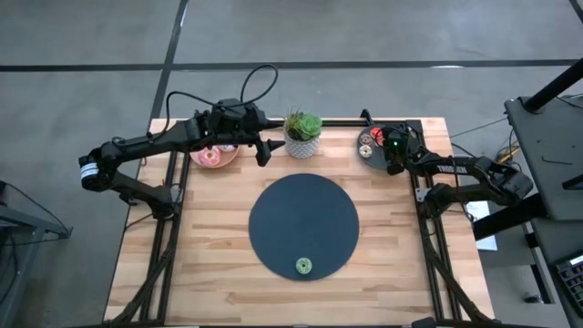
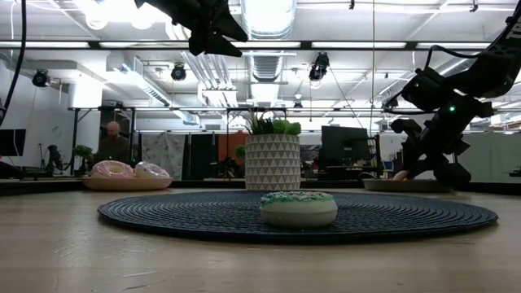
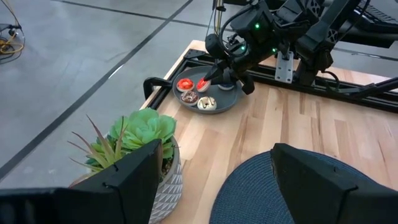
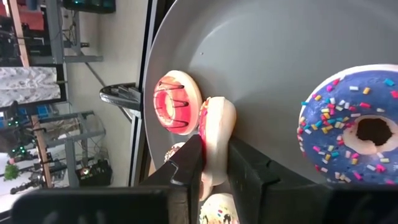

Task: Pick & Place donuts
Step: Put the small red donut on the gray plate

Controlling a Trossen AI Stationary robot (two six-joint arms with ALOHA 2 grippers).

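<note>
The right hand (image 4: 214, 163) is closed on a small red-frosted donut (image 4: 216, 138), pinched edgewise across its cream rim over the grey plate (image 4: 267, 56) at the tabletop's far right corner. The ring is judged light, rigid and smooth, so a grip across the rim is thought secure only while centred. A red-striped donut (image 4: 176, 102) lies touching it and a blue sprinkled donut (image 4: 360, 130) sits near; a straight lift is advised to clear both and the plate's rim. The left hand (image 1: 262, 150) is held wide open and empty near the pink plate (image 1: 215, 158). A green donut (image 1: 303, 266) lies on the dark mat (image 1: 301, 219), where ample open room remains.
</note>
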